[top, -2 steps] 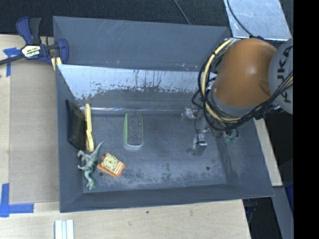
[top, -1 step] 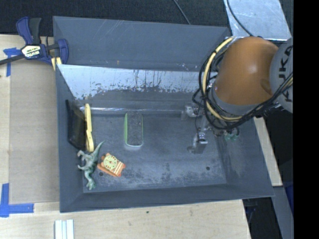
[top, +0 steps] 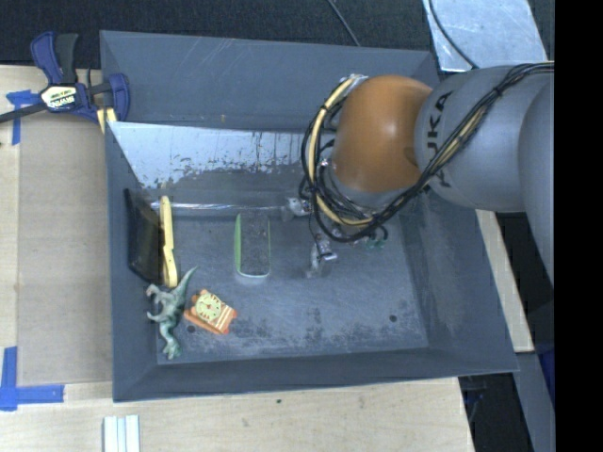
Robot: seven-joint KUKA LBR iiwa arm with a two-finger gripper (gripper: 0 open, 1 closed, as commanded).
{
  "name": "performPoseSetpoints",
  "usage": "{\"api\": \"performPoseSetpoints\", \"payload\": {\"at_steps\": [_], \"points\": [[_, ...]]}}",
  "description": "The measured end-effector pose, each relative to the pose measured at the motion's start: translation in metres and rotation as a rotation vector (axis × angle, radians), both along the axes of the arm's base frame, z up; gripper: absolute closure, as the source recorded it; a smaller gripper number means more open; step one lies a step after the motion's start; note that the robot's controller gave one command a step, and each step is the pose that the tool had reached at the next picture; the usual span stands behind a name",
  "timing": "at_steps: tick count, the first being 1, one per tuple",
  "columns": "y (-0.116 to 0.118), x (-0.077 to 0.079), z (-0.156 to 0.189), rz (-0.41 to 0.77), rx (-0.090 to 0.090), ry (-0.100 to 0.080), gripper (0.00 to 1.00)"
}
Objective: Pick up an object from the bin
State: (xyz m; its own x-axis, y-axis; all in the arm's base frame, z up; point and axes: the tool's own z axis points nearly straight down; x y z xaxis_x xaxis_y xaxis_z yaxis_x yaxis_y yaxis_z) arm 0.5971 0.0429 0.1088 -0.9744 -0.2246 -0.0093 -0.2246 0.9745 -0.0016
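Camera view shows end effector [top: 320,256] beside a clear rounded tube [top: 252,247].

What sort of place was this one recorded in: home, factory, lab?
Probably a robotics lab's bin-picking rig: a KUKA arm reaches into a grey metal bin holding mismatched small things, such as a green toy lizard and an orange block.

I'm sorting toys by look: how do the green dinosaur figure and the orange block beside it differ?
The green dinosaur figure is thin and limbed; the orange block is compact and boxy with pale markings. The figure spans more floor than the block. Both lie close together in the near-left corner of the bin.
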Motion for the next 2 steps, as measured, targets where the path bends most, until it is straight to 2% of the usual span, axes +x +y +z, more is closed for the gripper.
{"api": "performPoseSetpoints", "payload": {"at_steps": [1,2], "points": [[0.018,-0.01,0.022,0.111,-0.001,0.001,0.0],[0.041,0.018,-0.007,0.235,0.0,-0.003,0.0]]}}
